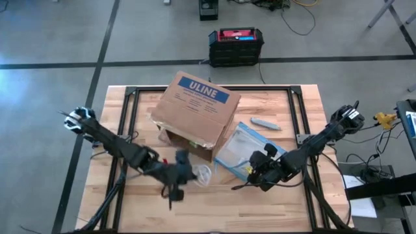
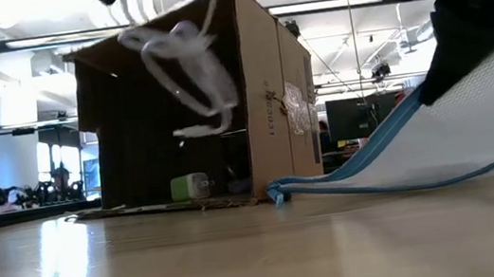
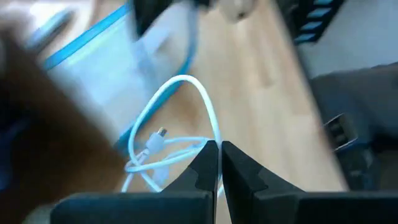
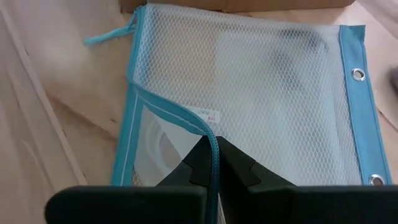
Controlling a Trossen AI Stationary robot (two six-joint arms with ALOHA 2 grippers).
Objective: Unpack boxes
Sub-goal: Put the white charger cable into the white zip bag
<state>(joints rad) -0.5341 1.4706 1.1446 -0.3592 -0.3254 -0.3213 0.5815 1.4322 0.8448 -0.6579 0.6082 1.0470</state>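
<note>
The brown cardboard box (image 1: 195, 112) with a blue ULINE label lies on its side mid-table, open side facing the near edge. A small green and white item (image 2: 191, 186) sits inside it. My left gripper (image 1: 194, 172) hovers in front of the opening, shut on a white cable (image 3: 180, 124). My right gripper (image 1: 252, 170) is to the box's right, shut on the clear, blue-edged mesh pouch (image 1: 244, 148). My left gripper pinches a strand of the white cable (image 3: 208, 146) between its two fingertips, slanting down. The cable hangs below in slack loops (image 2: 190, 69), with its plug (image 3: 160, 133) free, clear of the table. My right gripper pinches the pouch's blue zipper edge (image 4: 212, 149) between its two fingers, coming slanting down from the far right. That side of the pouch is raised, and the pouch slopes down until its other end (image 2: 278, 192) rests on the table beside the box.
A small grey object (image 1: 265, 123) lies on the table beyond the pouch. A black crate with a red top (image 1: 235, 47) stands on the floor past the far edge. Bare wood stretches along the near edge (image 1: 214, 208) and the far left.
</note>
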